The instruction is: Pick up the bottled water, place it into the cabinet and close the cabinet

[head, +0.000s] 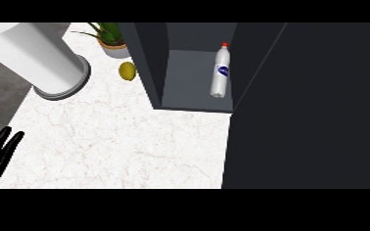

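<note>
We found the water bottle (222,71) already standing inside the cabinet (189,82), far up and right of the left hand (9,142), which rested empty, fingers straight. The right hand was unseen. Remaining step, we judged: swinging the open door (303,117) shut.

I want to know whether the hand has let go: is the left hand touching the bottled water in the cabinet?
Apart. The head view shows the left hand at the picture's left edge, with bare counter between it and the bottled water standing inside the cabinet.
</note>
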Controlling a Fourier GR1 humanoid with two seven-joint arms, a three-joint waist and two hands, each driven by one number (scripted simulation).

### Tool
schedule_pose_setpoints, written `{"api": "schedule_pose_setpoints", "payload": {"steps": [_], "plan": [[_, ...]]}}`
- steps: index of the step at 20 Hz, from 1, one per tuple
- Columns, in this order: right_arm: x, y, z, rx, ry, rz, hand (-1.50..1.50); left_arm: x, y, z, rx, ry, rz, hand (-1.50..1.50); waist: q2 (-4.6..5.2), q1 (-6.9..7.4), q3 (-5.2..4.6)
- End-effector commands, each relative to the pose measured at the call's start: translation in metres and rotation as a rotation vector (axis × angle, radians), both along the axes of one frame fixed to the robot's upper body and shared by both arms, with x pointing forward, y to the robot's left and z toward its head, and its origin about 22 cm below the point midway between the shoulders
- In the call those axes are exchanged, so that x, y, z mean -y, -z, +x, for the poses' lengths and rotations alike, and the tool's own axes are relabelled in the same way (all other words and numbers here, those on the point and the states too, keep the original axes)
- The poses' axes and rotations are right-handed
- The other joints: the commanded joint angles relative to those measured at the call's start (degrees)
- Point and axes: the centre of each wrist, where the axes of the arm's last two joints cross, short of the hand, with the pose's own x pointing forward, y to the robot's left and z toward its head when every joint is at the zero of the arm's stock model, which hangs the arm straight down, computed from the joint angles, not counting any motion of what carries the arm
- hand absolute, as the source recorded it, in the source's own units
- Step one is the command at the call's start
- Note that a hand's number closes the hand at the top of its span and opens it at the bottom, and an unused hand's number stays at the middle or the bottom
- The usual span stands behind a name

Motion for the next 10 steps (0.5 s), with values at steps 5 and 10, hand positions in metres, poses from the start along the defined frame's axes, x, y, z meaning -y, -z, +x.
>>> {"api": "schedule_pose_setpoints", "payload": {"steps": [5,10], "plan": [[-0.037,-0.045,-0.008,0.159,0.003,-0.089,1.50,-0.019,-0.008,-0.007,0.001,-0.002,0.008,-1.50,0.12,1.19,-0.03],[-0.062,-0.044,0.004,0.126,-0.033,-0.060,1.50,-0.031,-0.012,-0.009,0.006,0.009,0.012,-1.50,0.10,2.02,-0.07]]}}
